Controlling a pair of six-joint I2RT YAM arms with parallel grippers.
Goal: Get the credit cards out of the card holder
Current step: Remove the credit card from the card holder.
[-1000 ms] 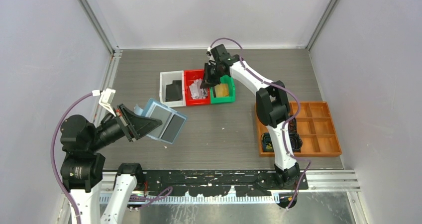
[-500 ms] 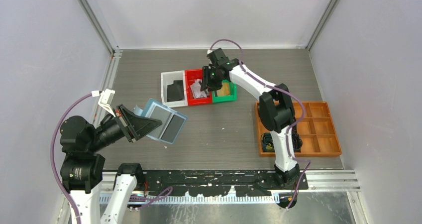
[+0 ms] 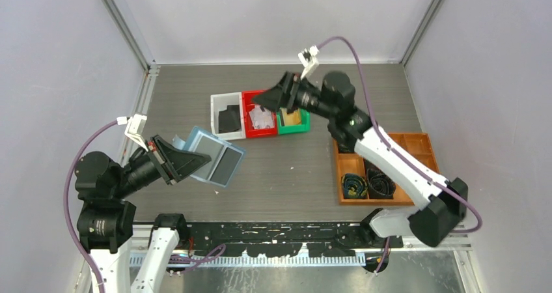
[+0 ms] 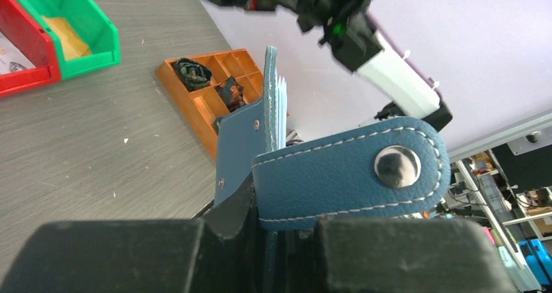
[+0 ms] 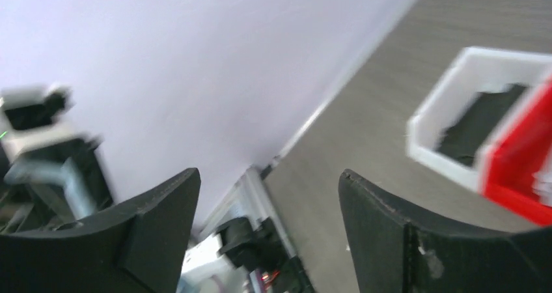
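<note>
No legible text, labels, numbers anywhere

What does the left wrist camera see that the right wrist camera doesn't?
Only the left wrist view shows the green bin and the orange tray. Only the right wrist view shows the white bin. Both show the red bin and the grey table.

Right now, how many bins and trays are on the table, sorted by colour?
White bin: 1
Red bin: 1
Green bin: 1
Orange compartment tray: 1
Total: 4
</note>
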